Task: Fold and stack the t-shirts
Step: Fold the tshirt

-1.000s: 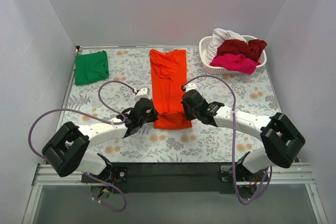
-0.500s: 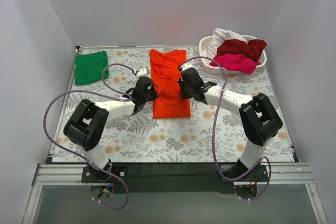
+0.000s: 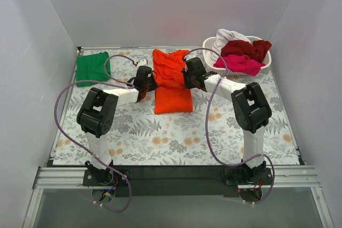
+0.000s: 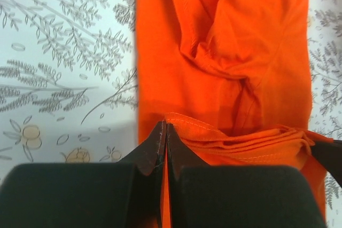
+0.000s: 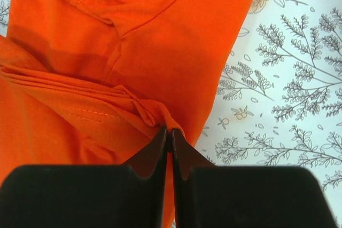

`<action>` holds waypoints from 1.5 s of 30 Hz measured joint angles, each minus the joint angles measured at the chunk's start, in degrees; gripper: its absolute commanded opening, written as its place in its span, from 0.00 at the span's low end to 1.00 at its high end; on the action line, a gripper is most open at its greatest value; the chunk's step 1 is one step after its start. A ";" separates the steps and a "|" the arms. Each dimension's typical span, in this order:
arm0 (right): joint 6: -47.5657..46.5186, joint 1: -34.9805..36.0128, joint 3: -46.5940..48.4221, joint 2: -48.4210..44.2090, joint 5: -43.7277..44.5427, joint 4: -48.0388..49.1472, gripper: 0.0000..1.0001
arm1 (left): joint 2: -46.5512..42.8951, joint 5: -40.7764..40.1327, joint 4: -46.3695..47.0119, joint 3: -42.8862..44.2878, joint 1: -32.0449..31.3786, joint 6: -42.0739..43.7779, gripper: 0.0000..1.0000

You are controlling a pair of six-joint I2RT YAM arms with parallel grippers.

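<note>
Hem of the orange-red t-shirt (image 3: 172,86) doubled back over its own body, covering the layers beneath — impossible to count them from above. Pinched at the left corner by the left claw (image 4: 163,131), clenched on a stitched fold of the fabric. Pinched at the right corner by the right claw (image 5: 166,133), likewise clamped tight on bunched cloth. Seen from overhead, both sets of fingertips masked by the wrist housings. Cut off in both wrist views: the far end of the shirt, and the black claw bodies at the bottom edge.

Five t-shirts in all. One orange-red, lying lengthwise on the floral-printed counter (image 3: 160,137), in the middle toward the far side; soft, wrinkled, with seam stitching showing up close. One green t-shirt (image 3: 92,69), a folded squarish pad at the far left corner. Three heaped in the white lattice basket (image 3: 212,69) at the far right — dark red t-shirt (image 3: 247,49), magenta t-shirt (image 3: 240,64), white t-shirt (image 3: 227,37) — crumpled and overlapping, outlines hard to make out.
</note>
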 measured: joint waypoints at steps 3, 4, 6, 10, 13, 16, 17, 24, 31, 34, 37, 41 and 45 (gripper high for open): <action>-0.39 -0.76 1.57 1.18 -0.44 -0.46 0.01 | 0.79 0.57 -0.20 2.23 0.46 0.50 0.00; -0.55 -0.96 2.03 1.42 -0.52 -0.55 0.01 | 1.20 0.79 -0.31 3.17 0.55 0.70 0.00; -0.96 -1.36 3.17 1.99 -0.68 -0.72 0.01 | 2.21 1.22 -0.37 4.87 0.76 1.07 0.00; -1.38 -2.12 5.53 3.63 -0.90 -0.90 0.01 | 4.09 1.70 -0.74 7.02 1.27 1.60 0.00; -1.77 -2.58 7.45 5.38 -1.36 -1.05 0.01 | 5.73 1.97 -0.81 8.17 1.75 1.77 0.00; -2.27 -2.91 9.79 7.26 -1.88 -1.60 0.01 | 7.08 2.03 -1.01 8.81 2.25 1.86 0.00; -2.43 -2.99 10.54 7.82 -2.01 -1.81 0.01 | 7.39 2.03 -1.09 8.96 2.43 1.86 0.00; -3.04 -3.50 13.73 10.08 -2.19 -2.69 0.01 | 8.20 2.05 -0.70 10.05 3.04 1.86 0.00; -3.50 -4.11 16.39 12.26 -1.90 -2.82 0.16 | 9.94 1.68 -0.17 11.78 3.10 1.86 0.02; -3.65 -4.31 16.31 12.48 -1.36 -3.52 0.45 | 9.92 0.76 -0.28 11.87 3.10 2.19 0.32; -4.07 -4.39 14.78 11.17 -0.24 -3.41 0.54 | 8.48 -1.29 0.09 10.97 3.06 2.21 0.54; -3.89 -4.39 8.07 4.50 0.96 -3.80 0.71 | 2.08 -4.63 -0.26 7.67 2.29 3.45 0.65; -2.99 -4.39 0.81 -4.79 0.68 -3.43 0.81 | -5.81 -5.42 0.02 3.87 0.83 3.28 0.66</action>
